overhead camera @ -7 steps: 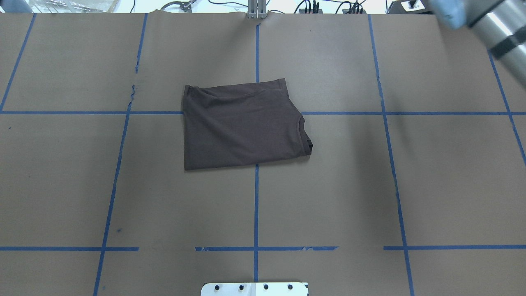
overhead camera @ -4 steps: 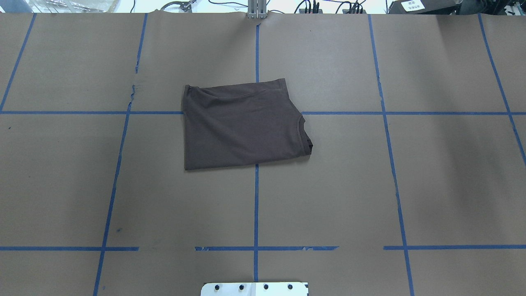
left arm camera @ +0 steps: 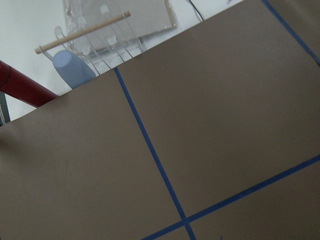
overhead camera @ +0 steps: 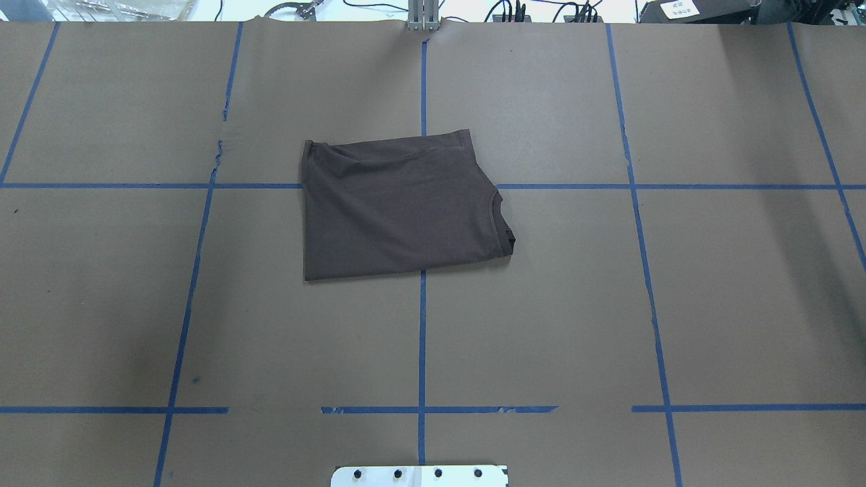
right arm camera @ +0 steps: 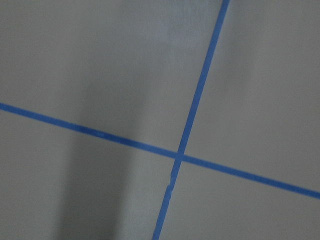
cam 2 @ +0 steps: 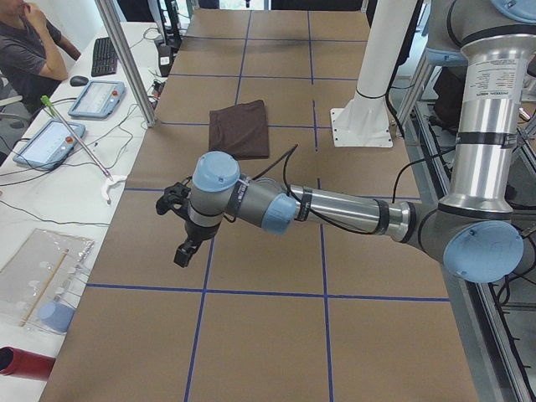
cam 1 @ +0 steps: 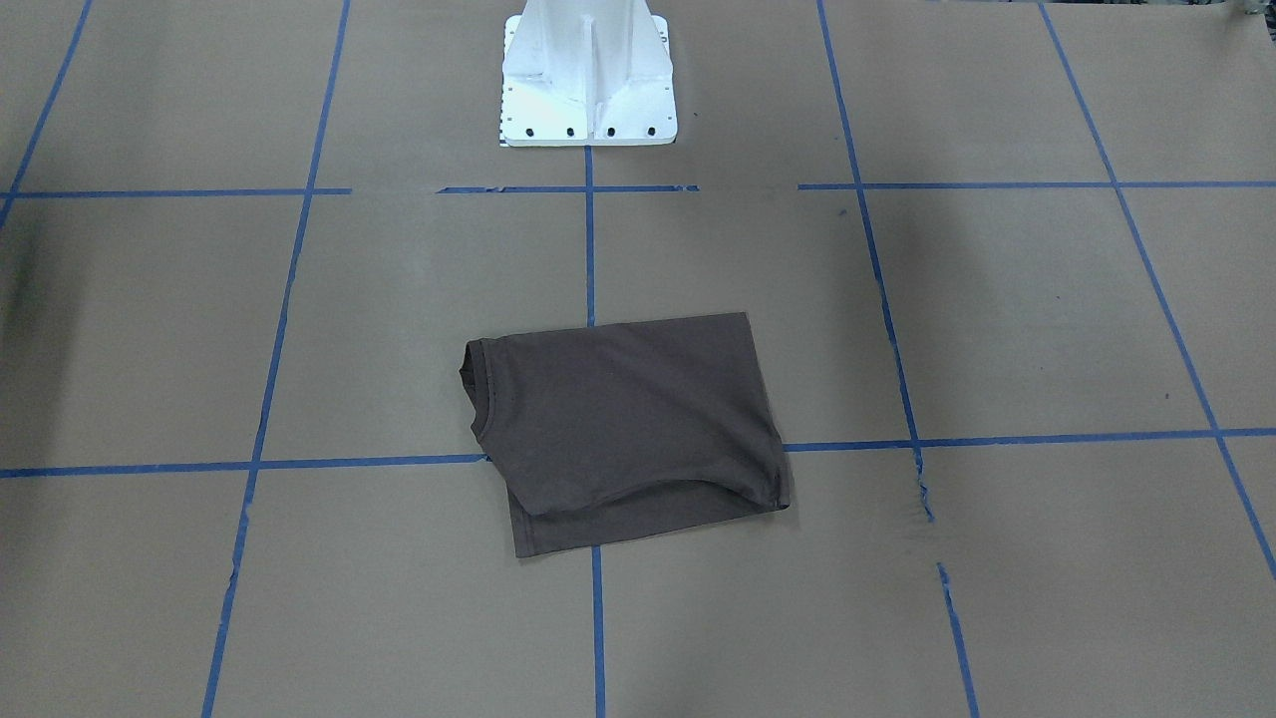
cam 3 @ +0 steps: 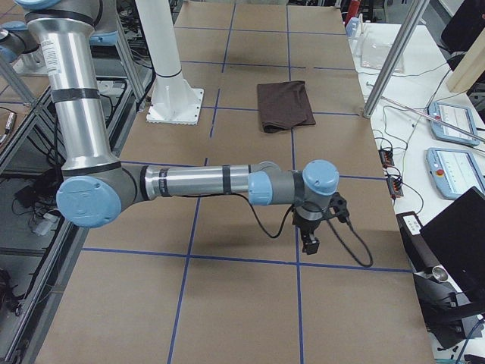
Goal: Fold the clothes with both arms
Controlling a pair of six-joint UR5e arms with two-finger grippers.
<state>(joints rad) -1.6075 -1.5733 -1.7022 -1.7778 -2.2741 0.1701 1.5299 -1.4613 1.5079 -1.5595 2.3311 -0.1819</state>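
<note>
The clothes are one dark brown-grey T-shirt (overhead camera: 399,206), folded into a rough rectangle at the table's middle, its collar pointing to the overhead view's right. It also shows as the T-shirt (cam 1: 628,429), (cam 2: 239,128), (cam 3: 284,105). Neither arm touches it. My left gripper (cam 2: 182,251) hangs over bare table far out on my left side. At the opposite end of the table my right gripper (cam 3: 309,244) hangs just as far from the shirt. Both show only in the side views, and both are open. The right wrist view holds only brown paper and blue tape.
The white pedestal base (cam 1: 588,80) stands at the robot's edge of the table. Blue tape lines cross the brown paper cover. Metal posts (cam 2: 126,59), (cam 3: 394,61) rise at the far edge. A seated person (cam 2: 25,50) and tablets are at a side bench.
The right arm, seen in the overhead view's top right corner a second ago, has left that view. The T-shirt has not moved.
</note>
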